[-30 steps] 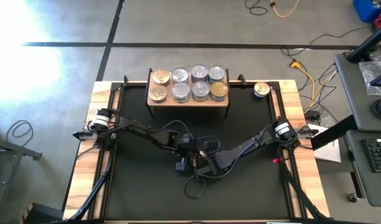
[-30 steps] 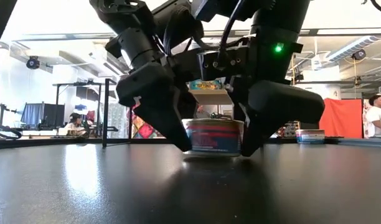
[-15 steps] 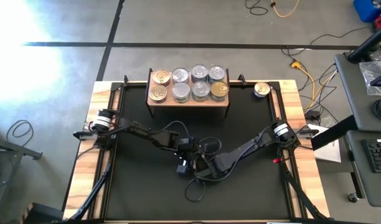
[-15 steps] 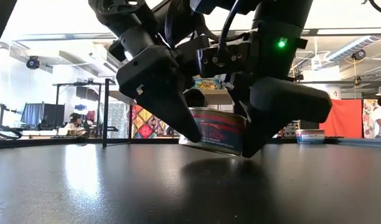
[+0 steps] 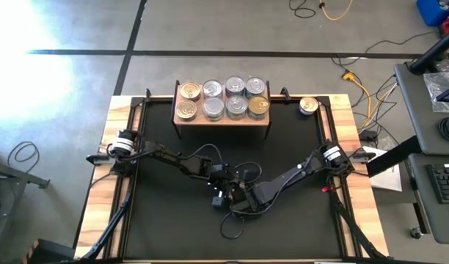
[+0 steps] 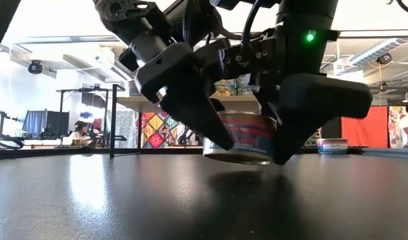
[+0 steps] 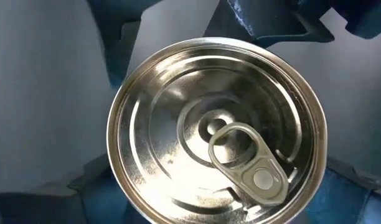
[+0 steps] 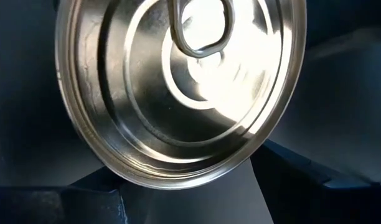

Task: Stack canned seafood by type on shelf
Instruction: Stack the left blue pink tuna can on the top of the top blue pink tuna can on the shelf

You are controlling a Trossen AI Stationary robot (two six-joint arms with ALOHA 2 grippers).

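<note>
One can [image 6: 241, 137], with a silver pull-tab lid [image 7: 215, 124] and a red and blue label, hangs just above the middle of the black table. My left gripper [image 6: 221, 140] comes at it from the table's left and is shut on it. My right gripper [image 6: 284, 150] comes from the right, open, at the can's other end. In the high view both grippers [image 5: 223, 196] [image 5: 241, 198] hide the can. Several more cans, silver and gold lidded, stand on the shelf [image 5: 221, 122] at the far edge. My left gripper has the can's round side wall [image 7: 116, 180] between its two fingers, one on either side. The fingers slant down from the table's left. The can is a little tilted and just clear of the table. My right gripper is open, and its two fingertips [image 8: 284, 174] lie against the can's rim [image 8: 178, 180] at the end toward the table's right. They slant steeply down from the right. Whether they bear the can, I cannot tell.
A single gold-lidded can [image 5: 307, 105] stands on the black top near the table's far right corner. A loop of my right arm's cable [image 5: 232, 220] hangs over the black top just near of the grippers. The black top to the left, right and near side holds nothing else.
The can stood flat on the table, then tipped with its left side up. Now it is raised slightly and has shifted toward the table's right edge. My left gripper has moved the same way with it and has tipped further down.
</note>
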